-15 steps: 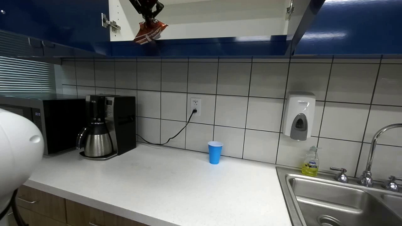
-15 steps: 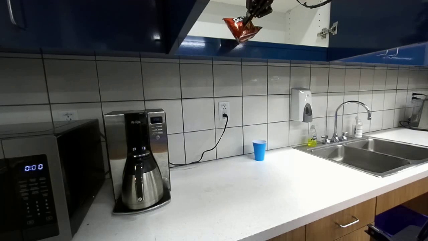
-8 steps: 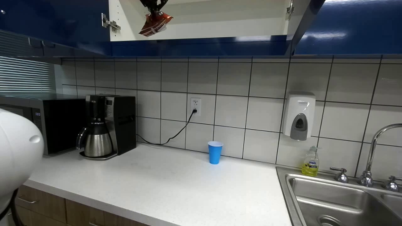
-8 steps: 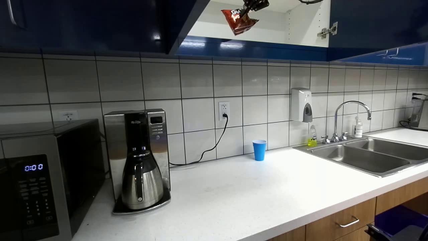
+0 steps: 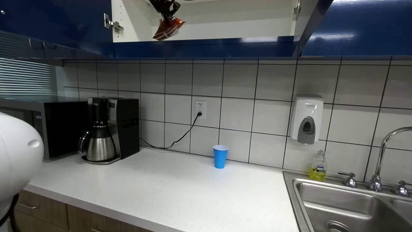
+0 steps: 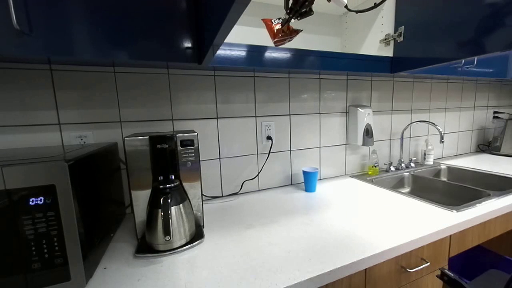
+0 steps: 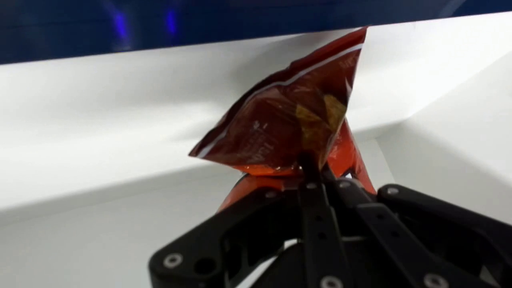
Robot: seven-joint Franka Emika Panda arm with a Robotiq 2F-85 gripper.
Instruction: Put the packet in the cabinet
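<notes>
The packet [image 5: 169, 29] is red with white markings and crinkled. It hangs tilted from my gripper [image 5: 166, 18] at the opening of the cabinet [image 5: 206, 48], above its blue bottom edge. In an exterior view the packet [image 6: 277, 34] and the gripper [image 6: 285, 24] show against the pale interior. In the wrist view the packet [image 7: 272, 128] is pinched between the black fingers [image 7: 320, 224], over the white interior surface, with the blue edge of the cabinet [image 7: 120, 36] at the top. Its far part is hidden behind the fingers. I cannot tell exactly how deep it is inside.
The blue doors stand open on both sides, one with a hinge [image 5: 113, 24]. A blue cup [image 5: 220, 157] stands on the counter [image 5: 180, 193]. A coffee maker [image 6: 166, 192], a microwave [image 6: 60, 212], a soap dispenser [image 6: 361, 125] and a sink [image 6: 432, 192] are below.
The gripper and packet rose. They moved right in an exterior view and left in the opposite one, looking smaller, so farther toward the cabinet's interior. The packet stayed held.
</notes>
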